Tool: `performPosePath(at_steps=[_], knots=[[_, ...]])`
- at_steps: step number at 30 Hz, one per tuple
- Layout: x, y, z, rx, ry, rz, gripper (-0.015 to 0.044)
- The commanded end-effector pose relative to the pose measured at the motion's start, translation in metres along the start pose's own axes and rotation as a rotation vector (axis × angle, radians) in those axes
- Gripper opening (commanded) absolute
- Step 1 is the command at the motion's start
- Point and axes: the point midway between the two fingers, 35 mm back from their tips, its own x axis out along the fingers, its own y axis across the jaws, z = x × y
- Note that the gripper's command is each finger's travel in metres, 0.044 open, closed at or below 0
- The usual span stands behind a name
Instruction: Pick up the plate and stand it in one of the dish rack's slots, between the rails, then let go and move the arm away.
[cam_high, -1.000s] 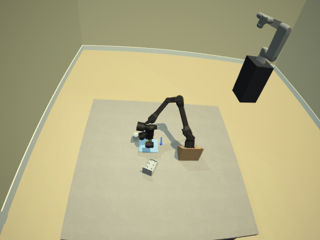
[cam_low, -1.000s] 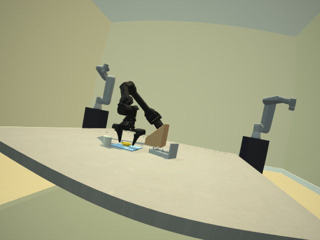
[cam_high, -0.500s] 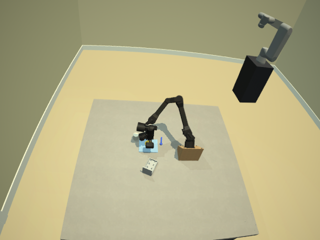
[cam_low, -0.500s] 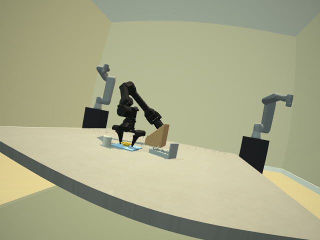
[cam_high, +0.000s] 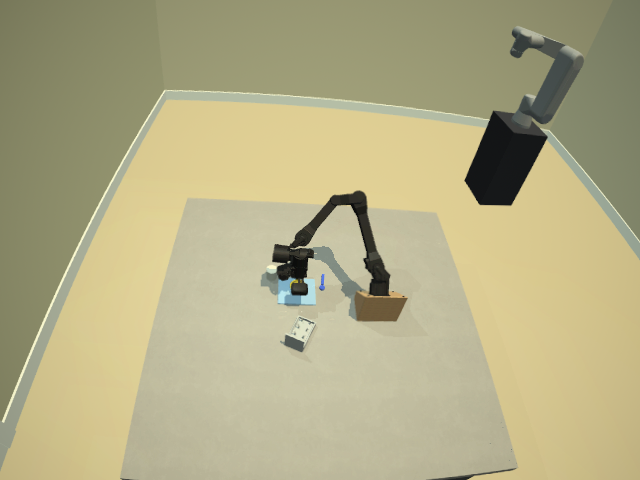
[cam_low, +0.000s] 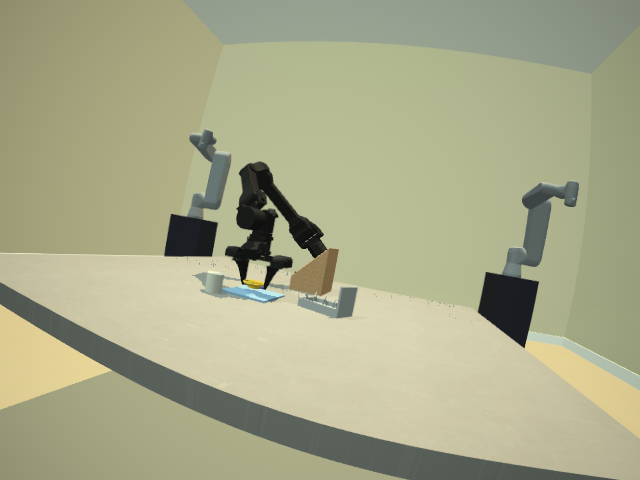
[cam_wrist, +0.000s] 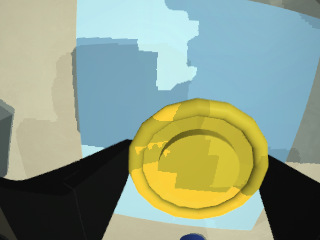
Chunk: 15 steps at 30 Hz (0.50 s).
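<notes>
A round yellow plate (cam_high: 293, 283) (cam_low: 253, 283) (cam_wrist: 200, 160) is level, over the blue mat (cam_high: 285, 298) (cam_low: 266, 297) (cam_wrist: 250, 60). It looks slightly raised off the mat, but the gap is hard to tell. My gripper (cam_high: 297, 283) (cam_low: 254, 285) (cam_wrist: 196, 155) points down and is shut on the plate, one finger against each side of its rim. In the top view the gripper hides part of the plate. The grey dish rack (cam_high: 296, 342) (cam_low: 347, 302) stands apart from the mat, with a tall wall at one end and small prongs inside.
A white cup (cam_high: 271, 269) (cam_low: 214, 283) stands by a mat corner, on the side away from the rack. A blue spoon-like thing (cam_high: 322, 283) (cam_wrist: 193, 237) lies between the mat and the arm's wooden base block (cam_high: 379, 308) (cam_low: 315, 276).
</notes>
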Motion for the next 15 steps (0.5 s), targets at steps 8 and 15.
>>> performPosePath(at_steps=[8, 15], knots=[[-0.058, 0.005, 0.013, 0.007, -0.016, 0.017, 0.0000], [-0.095, 0.007, 0.015, 0.006, -0.015, 0.018, 0.0000]])
